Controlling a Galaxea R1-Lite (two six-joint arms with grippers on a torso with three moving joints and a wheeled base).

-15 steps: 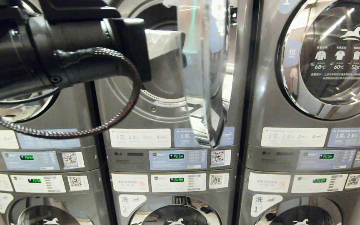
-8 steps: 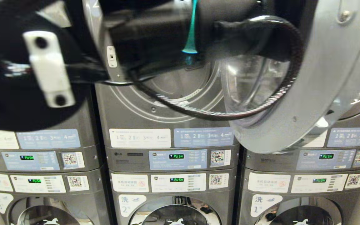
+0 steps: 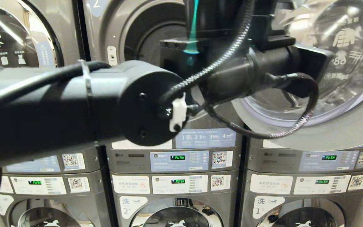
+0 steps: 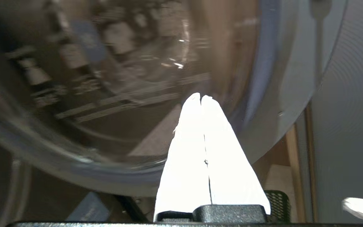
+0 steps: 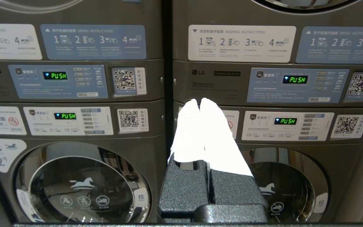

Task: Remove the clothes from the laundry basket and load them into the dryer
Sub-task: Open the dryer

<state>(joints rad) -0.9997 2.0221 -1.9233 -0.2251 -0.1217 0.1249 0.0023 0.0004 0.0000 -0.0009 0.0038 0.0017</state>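
Left gripper (image 4: 201, 96): white fingertips pressed together on nothing, raised against the inner glass of the swung-open dryer door (image 4: 112, 94).
Left arm (image 3: 74, 104): stretched across the head view at drum height, braided cable (image 3: 298, 123) looping beside the door rim.
Right gripper (image 5: 199, 100): parked low, fingertips together and empty, facing the seam between two washer control panels (image 5: 295, 80).
Dryer drum (image 3: 156, 41): mouth of the middle upper unit standing open, dark inside, no garment visible.
Clothes and laundry basket: in none of the views; a green mesh corner (image 4: 277, 201) low in the left wrist view possibly the basket, not certain.
Risk, door: likely to swing back across the opening if left short of full travel, blocking the load.
Risk, cable: likely to snag on the door edge during withdrawal.
Risk, glass: possible scrape or knock from fingertips held this close.
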